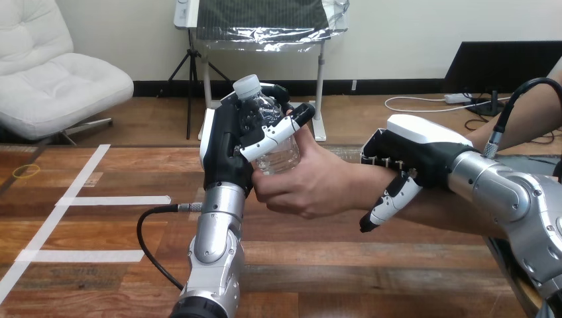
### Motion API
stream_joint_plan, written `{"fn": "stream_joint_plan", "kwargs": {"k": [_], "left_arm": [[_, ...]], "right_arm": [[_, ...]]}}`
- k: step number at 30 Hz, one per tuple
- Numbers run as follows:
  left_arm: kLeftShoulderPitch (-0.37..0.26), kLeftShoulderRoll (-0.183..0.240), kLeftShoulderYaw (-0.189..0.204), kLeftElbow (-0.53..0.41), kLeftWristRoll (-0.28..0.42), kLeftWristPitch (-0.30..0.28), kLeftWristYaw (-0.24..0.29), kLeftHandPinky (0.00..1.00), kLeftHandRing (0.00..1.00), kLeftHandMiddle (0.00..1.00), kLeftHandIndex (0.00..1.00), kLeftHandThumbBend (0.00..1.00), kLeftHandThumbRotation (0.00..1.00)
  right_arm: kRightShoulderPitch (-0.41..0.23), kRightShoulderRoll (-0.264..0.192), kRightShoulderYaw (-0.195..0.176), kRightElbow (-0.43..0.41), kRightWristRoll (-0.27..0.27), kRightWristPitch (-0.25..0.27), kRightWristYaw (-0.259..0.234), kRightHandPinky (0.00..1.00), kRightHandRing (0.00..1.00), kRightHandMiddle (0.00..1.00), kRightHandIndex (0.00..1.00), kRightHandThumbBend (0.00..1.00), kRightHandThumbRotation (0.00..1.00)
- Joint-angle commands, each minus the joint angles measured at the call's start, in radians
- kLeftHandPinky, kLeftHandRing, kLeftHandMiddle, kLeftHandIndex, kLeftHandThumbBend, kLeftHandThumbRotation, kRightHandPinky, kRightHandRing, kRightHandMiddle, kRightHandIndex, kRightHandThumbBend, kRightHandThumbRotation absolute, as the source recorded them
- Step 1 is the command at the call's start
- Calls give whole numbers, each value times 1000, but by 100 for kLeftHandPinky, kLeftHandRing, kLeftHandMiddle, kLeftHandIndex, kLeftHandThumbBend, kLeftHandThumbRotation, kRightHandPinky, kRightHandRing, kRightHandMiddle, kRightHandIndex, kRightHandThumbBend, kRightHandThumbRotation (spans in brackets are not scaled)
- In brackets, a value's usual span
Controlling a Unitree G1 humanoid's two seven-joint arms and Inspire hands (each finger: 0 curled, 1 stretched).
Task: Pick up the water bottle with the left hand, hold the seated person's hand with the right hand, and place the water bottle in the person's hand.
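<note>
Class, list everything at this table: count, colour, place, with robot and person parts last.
water bottle: one, clear with white cap, held above the table
table: one, brown wood, lower view
tape strips: three, white, table's left
ring: one, yellow, table's far left
person's hand: one, from the right, round the bottle's lower part
left hand: one, black and white, fingers curled round the bottle
right hand: one, black and white, over the person's wrist
</note>
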Motion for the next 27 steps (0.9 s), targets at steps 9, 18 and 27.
{"fn": "stream_joint_plan", "kwargs": {"k": [9,18,27], "left_arm": [[-94,-63,-42,-17,10,-20,-35,30,35,40,42,76,0],[-86,-57,-44,-25,13,-15,-33,30,35,40,42,74,0],[-75,-48,-49,-35,14,5,-42,30,35,41,43,74,0]], "right_arm": [[-72,13,-19,-4,8,9,-13,23,29,36,36,91,0],[-65,10,-19,-1,5,16,-14,24,31,38,36,91,0],[-55,3,-23,2,13,10,-11,24,31,38,36,92,0]]}}
